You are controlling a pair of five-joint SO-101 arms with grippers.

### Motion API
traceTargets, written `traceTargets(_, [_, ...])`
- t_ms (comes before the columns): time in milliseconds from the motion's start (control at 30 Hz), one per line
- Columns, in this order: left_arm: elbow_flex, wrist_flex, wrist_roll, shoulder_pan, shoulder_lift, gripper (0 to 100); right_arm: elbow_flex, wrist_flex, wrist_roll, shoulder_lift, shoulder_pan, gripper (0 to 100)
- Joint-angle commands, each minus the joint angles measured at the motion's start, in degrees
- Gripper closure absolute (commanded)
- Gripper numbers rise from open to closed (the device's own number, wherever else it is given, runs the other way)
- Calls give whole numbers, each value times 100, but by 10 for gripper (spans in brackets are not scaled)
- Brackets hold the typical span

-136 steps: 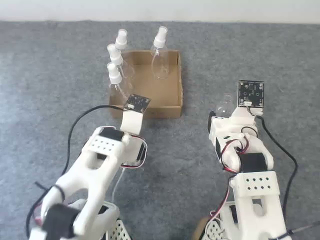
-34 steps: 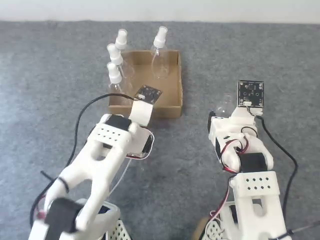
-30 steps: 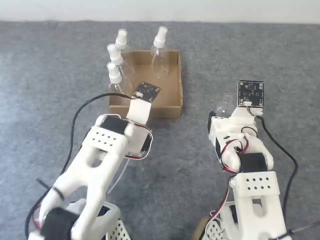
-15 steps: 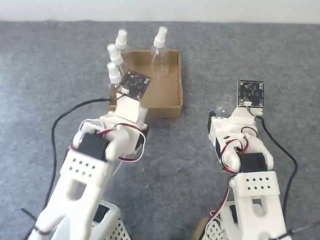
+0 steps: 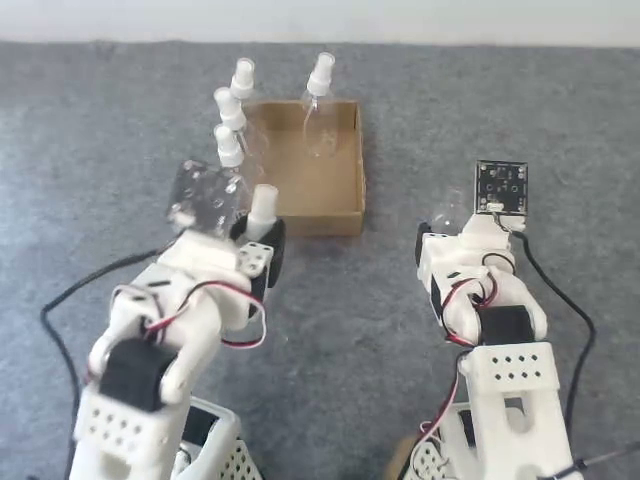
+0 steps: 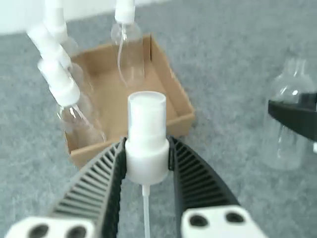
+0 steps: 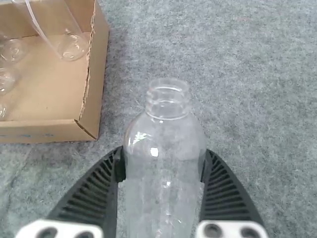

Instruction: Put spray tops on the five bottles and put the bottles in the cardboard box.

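My left gripper (image 5: 260, 226) is shut on a white spray top (image 5: 263, 204), held upright just in front of the cardboard box's (image 5: 340, 216) front left corner. In the left wrist view the spray top (image 6: 147, 140) sits between the gripper (image 6: 146, 148) jaws, its thin tube hanging below. My right gripper (image 5: 449, 218) is shut on a clear, uncapped bottle (image 5: 450, 207) to the right of the box. The right wrist view shows that bottle (image 7: 165, 144) with its neck open, clamped in the gripper (image 7: 163, 163). Several bottles with spray tops (image 5: 318, 108) stand in the box.
The box (image 6: 181, 124) lies open with bare floor in its front right part. Grey carpet (image 5: 500, 100) covers the table around it. In the left wrist view the uncapped bottle (image 6: 289, 119) stands off to the side of the box. The box wall (image 7: 94, 74) is a little way from the held bottle.
My left arm has risen and tipped its wrist up, so the spray top now stands upright near the box's front left corner. The right arm has kept still with its bottle.
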Motion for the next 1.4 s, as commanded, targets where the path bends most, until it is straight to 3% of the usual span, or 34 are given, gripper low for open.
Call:
traceTargets(0, [-57,-431,79,-9,-659,988,-44,189,-26,-629,-180,922])
traceTargets(500, [-13,-1178,598,-18,-1820,988,396,286,299,-1560,-989,922])
traceTargets(600, [-13,-1327,633,-246,-2022,988,396,286,299,-1578,-1191,922])
traceTargets(800, [127,-1336,1459,-853,-2497,988,404,303,299,-1569,-1692,922])
traceTargets(1033, [1051,-1873,1635,-914,-3323,988,448,277,299,-1569,-2273,922])
traceTargets(1367, [1376,-2057,1635,-914,-3727,988,1292,-1138,308,-1613,-2932,920])
